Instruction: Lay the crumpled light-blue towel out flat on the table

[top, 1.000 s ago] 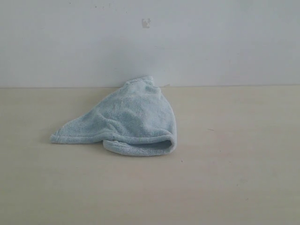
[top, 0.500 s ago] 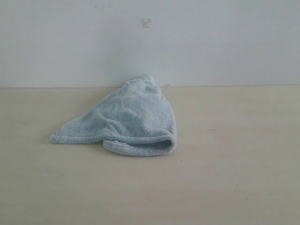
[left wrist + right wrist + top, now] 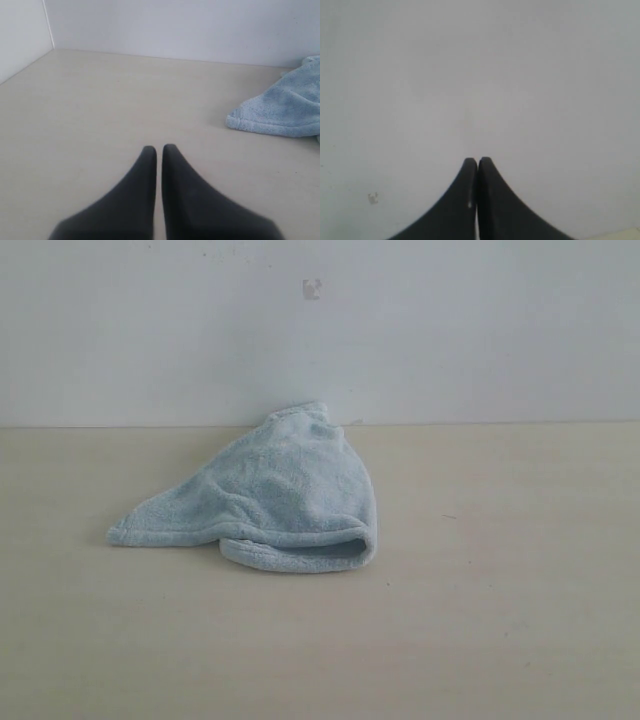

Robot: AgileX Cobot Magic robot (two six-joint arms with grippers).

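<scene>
Status, exterior view: the towel (image 3: 270, 495) lies crumpled near the middle of the worktop (image 3: 500, 630), toward the far edge where the white wall (image 3: 480, 330) begins. Its upper peak stands up in front of the wall. One hemmed corner tapers out flat to the left. The near right edge is doubled under itself and forms a rolled lip. Neither arm appears in this view.

Left wrist view: I read the left gripper (image 3: 159, 148) as closed. The jaws stand tip to tip with only a thin slit between them, and nothing is held. They hover over bare worktop. The towel's hemmed corner (image 3: 280, 112) is well apart from the jaws and not in contact with them.

Right wrist view: the right gripper (image 3: 478, 160) has its jaws pressed together, tips touching, and is empty. It faces the wall, which fills almost the whole view. A small dark mark (image 3: 372, 198) shows on the wall. The towel does not appear here.
</scene>
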